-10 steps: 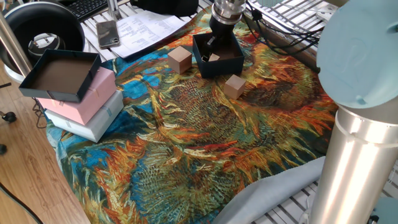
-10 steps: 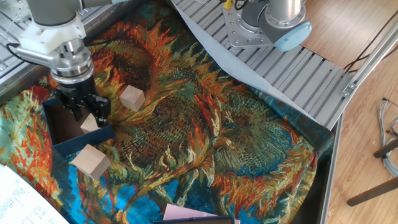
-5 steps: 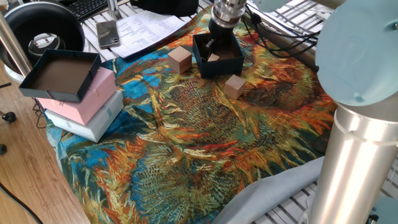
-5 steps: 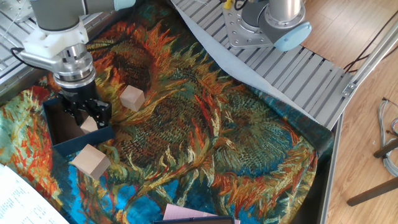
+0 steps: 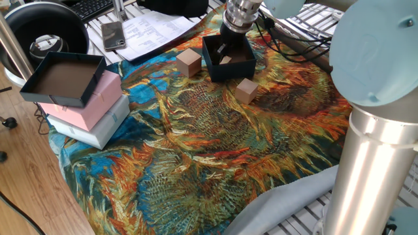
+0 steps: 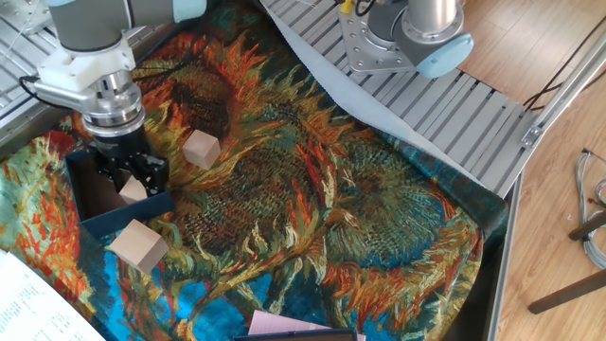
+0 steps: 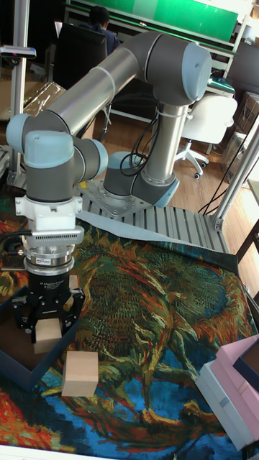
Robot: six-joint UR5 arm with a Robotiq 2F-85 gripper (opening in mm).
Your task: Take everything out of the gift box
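Observation:
The gift box (image 5: 236,68) is a small navy box at the far side of the sunflower cloth; its wall also shows in the other fixed view (image 6: 121,212) and the tall view (image 7: 16,369). My gripper (image 5: 224,52) (image 6: 132,182) (image 7: 48,325) reaches down into it, shut on a small wooden cube (image 6: 133,190) (image 7: 49,335) held between its fingers. Two more cubes lie on the cloth outside the box. The slightly bigger one (image 5: 189,62) (image 6: 138,245) (image 7: 79,373) is by one wall. The other (image 5: 247,90) (image 6: 201,149) sits beyond another wall.
A larger navy tray (image 5: 62,78) rests on a pink box (image 5: 101,98) and a white box (image 5: 95,130) at the cloth's left edge. A phone (image 5: 112,36) and papers (image 5: 157,27) lie behind the box. The arm's base (image 6: 407,38) stands on a metal plate.
The gripper has shifted slightly, downward, with the cube staying between its fingers. The two cubes on the cloth have not moved.

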